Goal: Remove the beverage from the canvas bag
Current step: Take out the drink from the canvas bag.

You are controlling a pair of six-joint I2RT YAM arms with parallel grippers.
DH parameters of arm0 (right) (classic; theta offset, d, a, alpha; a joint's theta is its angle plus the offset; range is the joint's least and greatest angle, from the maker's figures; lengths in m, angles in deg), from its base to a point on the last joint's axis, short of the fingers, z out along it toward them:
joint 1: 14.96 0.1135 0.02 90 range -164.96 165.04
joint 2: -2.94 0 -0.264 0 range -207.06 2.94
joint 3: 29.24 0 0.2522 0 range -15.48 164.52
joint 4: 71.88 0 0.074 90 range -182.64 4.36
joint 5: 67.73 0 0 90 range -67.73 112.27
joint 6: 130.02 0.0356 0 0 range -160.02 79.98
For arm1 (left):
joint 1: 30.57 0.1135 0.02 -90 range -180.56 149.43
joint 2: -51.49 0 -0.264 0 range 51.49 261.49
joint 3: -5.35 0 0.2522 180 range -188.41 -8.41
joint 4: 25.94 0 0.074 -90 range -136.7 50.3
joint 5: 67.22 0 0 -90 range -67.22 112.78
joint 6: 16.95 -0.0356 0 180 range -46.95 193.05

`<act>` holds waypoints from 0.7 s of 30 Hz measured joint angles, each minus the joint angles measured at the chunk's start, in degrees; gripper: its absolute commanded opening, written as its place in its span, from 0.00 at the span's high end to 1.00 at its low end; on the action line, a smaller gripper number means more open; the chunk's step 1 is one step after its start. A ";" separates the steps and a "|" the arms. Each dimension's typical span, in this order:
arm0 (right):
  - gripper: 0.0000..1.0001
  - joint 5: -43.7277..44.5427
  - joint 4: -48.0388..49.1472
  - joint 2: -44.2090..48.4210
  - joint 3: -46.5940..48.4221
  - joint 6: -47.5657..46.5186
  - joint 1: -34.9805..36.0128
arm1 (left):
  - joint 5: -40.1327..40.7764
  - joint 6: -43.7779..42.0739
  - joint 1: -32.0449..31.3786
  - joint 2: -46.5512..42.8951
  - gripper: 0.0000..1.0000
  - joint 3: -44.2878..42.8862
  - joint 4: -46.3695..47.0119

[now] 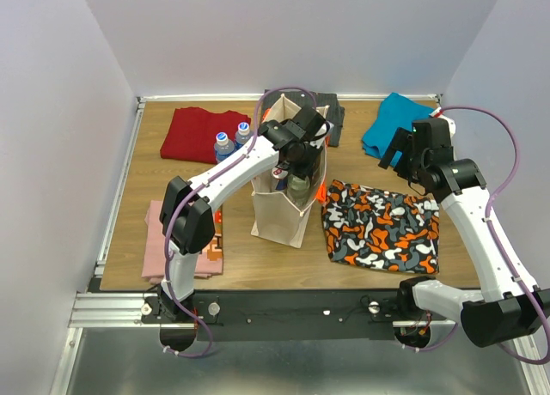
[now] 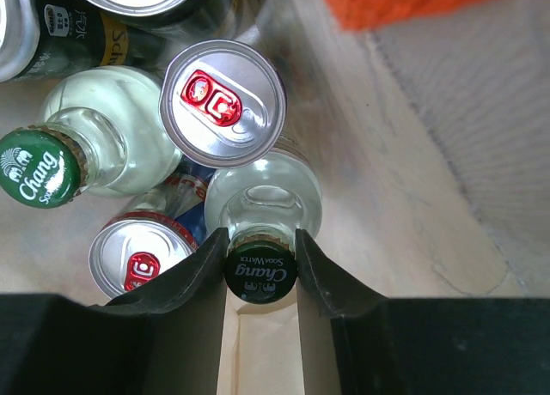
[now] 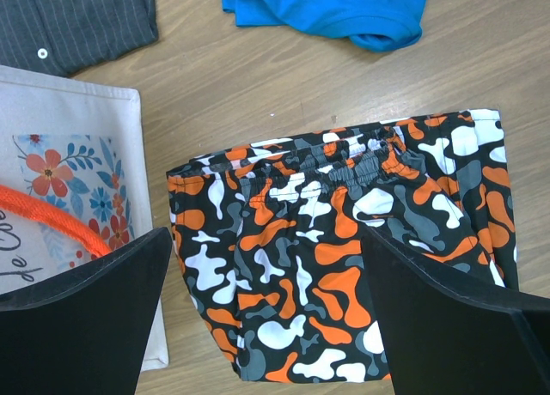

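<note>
The left fingers point(image 2: 199, 279) reach down into the open mouth of the canvas bag point(image 1: 279, 215), which stands upright in the middle of the tabletop point(image 1: 258, 262). In the left wrist view they are closed on the dark cap of a clear glass bottle point(image 2: 266, 210), one finger on each side of the cap, at the lower centre of the frame. The bottle stands upright among other drinks inside the bag. A red-tab can point(image 2: 223, 103) is just above it in the frame, and its rim overlaps the shoulder of the bottle. A second can point(image 2: 142, 262) is just beside the left-hand finger, and a green-capped bottle point(image 2: 39, 167) is at the left edge. The beige wall of the bag fills the right side. The right fingers point(image 3: 86, 318) are spread wide and hold nothing; they hang above the patterned shorts point(image 3: 344, 266), which lie flat just right of the bag. A blue cloth point(image 3: 335, 9) and a grey striped cloth point(image 3: 77, 17) lie along the top of the right wrist view. In the top view, a red cloth point(image 1: 202, 133) with two water bottles point(image 1: 232, 142) lies upper left of the bag.
</note>
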 measured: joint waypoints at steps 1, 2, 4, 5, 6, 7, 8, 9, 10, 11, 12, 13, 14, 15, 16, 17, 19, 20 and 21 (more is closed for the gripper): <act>0.00 0.00 0.00 0.00 0.00 -0.02 0.00 | -0.02 -0.09 -0.02 0.00 1.00 0.00 0.00; 0.00 -0.02 0.00 0.00 0.00 -0.02 0.00 | -0.02 -0.13 -0.07 0.02 1.00 -0.09 -0.11; 0.00 0.00 -0.02 0.00 0.00 -0.07 0.00 | -0.02 -0.17 -0.11 0.13 1.00 -0.46 -0.59; 0.00 -0.02 0.00 0.00 0.00 -0.07 0.00 | -0.02 -0.20 -0.13 0.28 1.00 -0.79 -0.98; 0.00 -0.02 0.00 0.00 0.00 -0.11 0.00 | -0.02 -0.20 -0.11 0.68 1.00 -1.64 -1.77; 0.00 -0.02 0.00 0.00 0.00 -0.17 0.00 | -0.04 -0.20 -0.11 1.09 1.00 -2.54 -2.58; 0.00 -0.02 0.00 0.00 0.00 -0.20 0.00 | -0.04 -0.20 -0.11 1.57 1.00 -3.43 -3.30; 0.00 -0.02 0.00 0.00 0.00 -0.20 0.00 | -0.04 -0.20 -0.11 2.29 1.00 -4.85 -4.44; 0.00 -0.02 -0.02 0.00 0.00 -0.22 0.00 | -0.04 -0.20 -0.13 2.97 1.00 -6.45 -5.57; 0.00 -0.02 -0.02 0.00 0.00 -0.22 0.00 | -0.04 -0.24 -0.13 3.30 1.00 -7.43 -6.23; 0.00 -0.02 -0.02 0.00 0.00 -0.24 0.00 | -0.04 -0.24 -0.13 3.54 1.00 -8.90 -7.26; 0.00 -0.02 -0.02 0.00 0.00 -0.24 0.00 | -0.04 -0.20 -0.13 3.56 1.00 -9.66 -7.72; 0.00 -0.02 -0.02 0.00 0.00 -0.39 0.00 | -0.28 -0.11 -0.13 3.56 1.00 -11.17 -8.70; 0.00 -0.02 -0.02 0.00 0.00 -0.44 0.00 | -0.39 -0.09 -0.13 3.56 1.00 -12.22 -9.22; 0.00 -0.04 -0.02 0.00 0.00 -0.50 0.00 | -0.55 0.11 -0.13 3.56 1.00 -14.01 -10.08; 0.00 -0.04 -0.02 0.00 0.00 -0.59 0.00 | -0.72 0.33 -0.15 3.56 1.00 -15.15 -10.54; 0.00 -0.04 -0.04 0.00 0.02 -0.66 0.00 | -1.11 0.76 -0.20 3.56 1.00 -17.14 -11.34; 0.00 -0.07 -0.04 0.09 0.04 -0.66 0.00 | -1.40 1.11 -0.24 3.54 1.00 -18.18 -11.63; 0.00 -0.07 -0.04 0.13 0.04 -0.66 0.00 | -1.53 1.25 -0.31 3.54 1.00 -18.56 -11.65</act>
